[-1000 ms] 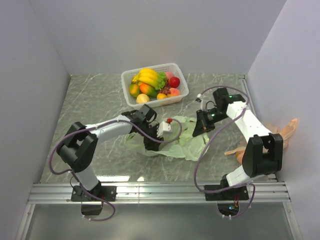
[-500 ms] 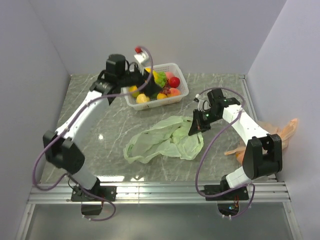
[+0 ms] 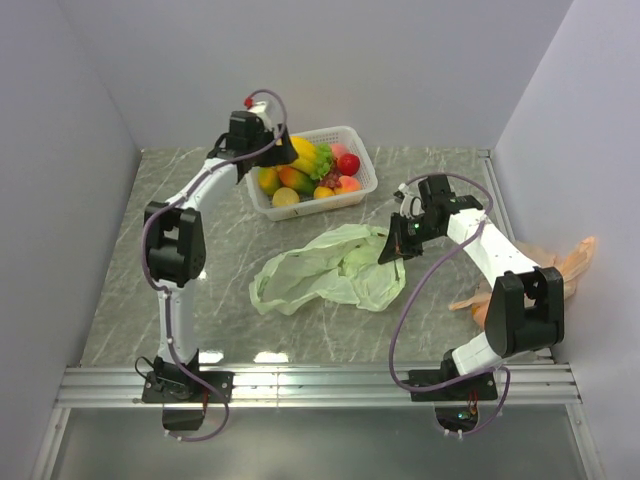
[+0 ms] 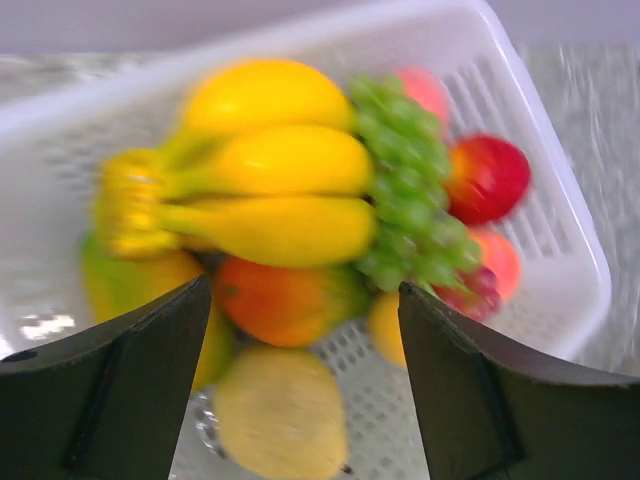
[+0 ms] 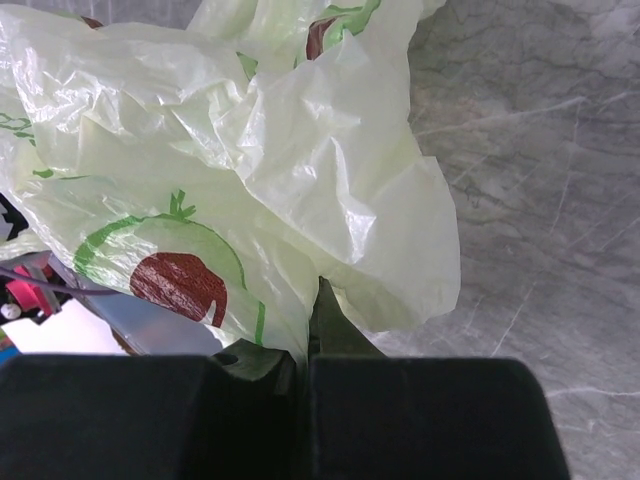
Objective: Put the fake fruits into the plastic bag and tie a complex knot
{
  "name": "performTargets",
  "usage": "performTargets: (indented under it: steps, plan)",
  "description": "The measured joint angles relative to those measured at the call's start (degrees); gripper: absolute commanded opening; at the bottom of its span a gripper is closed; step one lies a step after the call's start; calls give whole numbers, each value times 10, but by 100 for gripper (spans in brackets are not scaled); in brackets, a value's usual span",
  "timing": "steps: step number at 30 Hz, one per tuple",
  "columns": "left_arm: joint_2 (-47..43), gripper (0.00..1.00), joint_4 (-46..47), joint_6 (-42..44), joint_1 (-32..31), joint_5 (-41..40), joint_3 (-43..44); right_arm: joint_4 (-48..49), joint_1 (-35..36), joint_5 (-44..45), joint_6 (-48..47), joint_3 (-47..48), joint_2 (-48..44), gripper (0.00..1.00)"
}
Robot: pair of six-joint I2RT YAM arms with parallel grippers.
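Step in hand: fetching a fruit. The left tool (image 4: 300, 300) hangs released over the fake fruits (image 4: 270, 215) in the white basket (image 4: 565, 250). The right tool (image 5: 312, 300) is clenched on the plastic bag (image 5: 300, 180), which lies on the bench (image 3: 330, 330). Next, probably, the left tool must descend and grasp one fruit.

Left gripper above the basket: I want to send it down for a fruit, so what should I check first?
1. Left gripper open and empty: ok, jaws stand wide apart.
2. Fruit in line with it: ok, banana bunch and mango fill the middle of its wrist view.
3. Right gripper shut on the plastic bag: ok.
4. Bag mouth open for dropping: cannot tell, it lies crumpled on the table.
5. Basket apart from the bag: ok.
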Motion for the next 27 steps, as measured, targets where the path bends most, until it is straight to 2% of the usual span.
performTargets:
  steps: [6, 11, 13, 14, 20, 27]
  plan:
    - [15, 81, 66, -70, 67, 2, -7, 4, 0, 0, 2, -1, 0, 0]
    - [12, 79, 122, -93, 72, 16, -49, 8, -1, 0, 3, -1, 0, 0]
    - [12, 70, 113, -65, 68, 44, -50, 8, -1, 0, 2, -1, 0, 0]
    - [12, 69, 112, -48, 66, 58, -49, 8, -1, 0, 2, -1, 0, 0]
    - [12, 78, 45, 75, 55, 144, -40, 8, -1, 3, -1, -1, 0, 0]
    - [13, 88, -10, 120, 41, 159, -40, 8, -2, 3, -1, -1, 0, 0]
